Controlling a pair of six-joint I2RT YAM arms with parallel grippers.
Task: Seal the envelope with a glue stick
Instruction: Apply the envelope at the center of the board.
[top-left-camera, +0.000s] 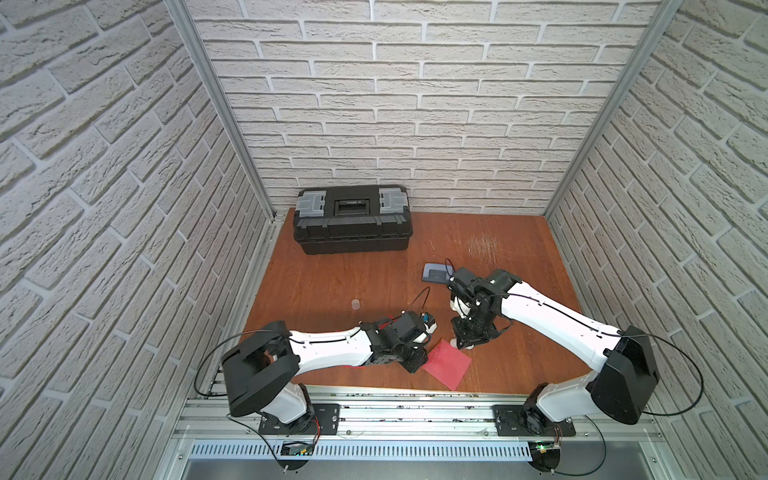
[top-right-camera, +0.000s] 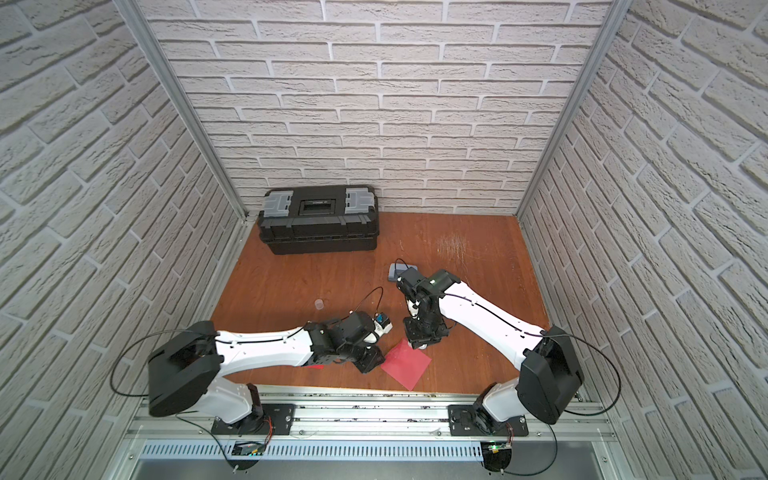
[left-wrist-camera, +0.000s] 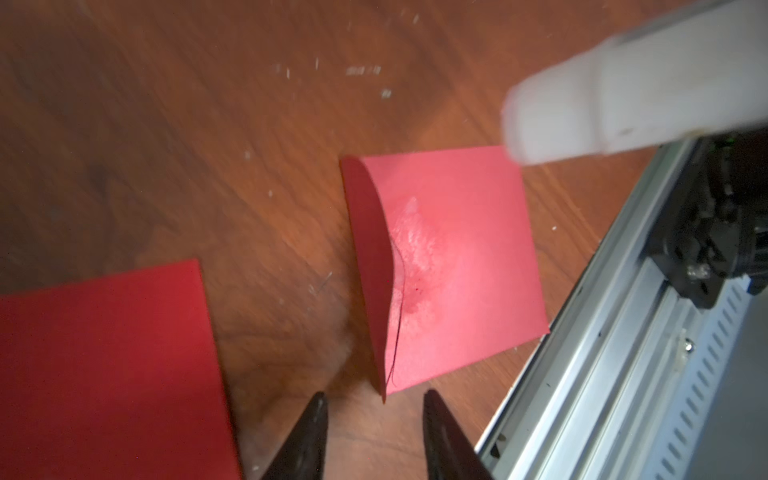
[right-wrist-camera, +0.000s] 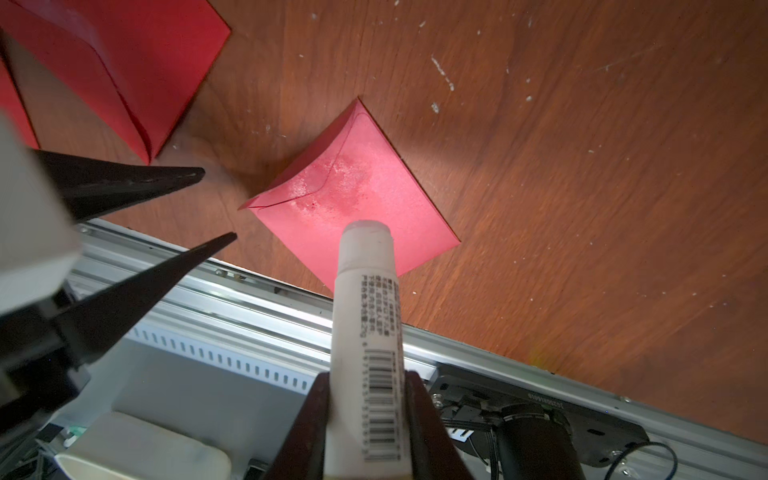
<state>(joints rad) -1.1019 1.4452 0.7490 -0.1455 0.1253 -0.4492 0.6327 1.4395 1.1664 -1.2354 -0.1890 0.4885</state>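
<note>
Envelope (top-left-camera: 448, 364) lies at the desk (top-left-camera: 324, 282) front edge, flap part-raised, glue smeared. Right gripper (right-wrist-camera: 368, 376) clamps the uncapped glue stick (right-wrist-camera: 365, 291), tip over the envelope, contact unclear. Left gripper (left-wrist-camera: 375, 395) fingers apart, empty, by the flap. Clear cap (top-left-camera: 355, 304) mid-desk; toolbox (top-left-camera: 353, 220) in the back-left corner.

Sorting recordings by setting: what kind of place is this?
Probably a lab robot cell, not a real room: brick-patterned wall panels held in aluminium posts, a wooden tabletop, and a left arm and a right arm bolted to a metal rail.
</note>
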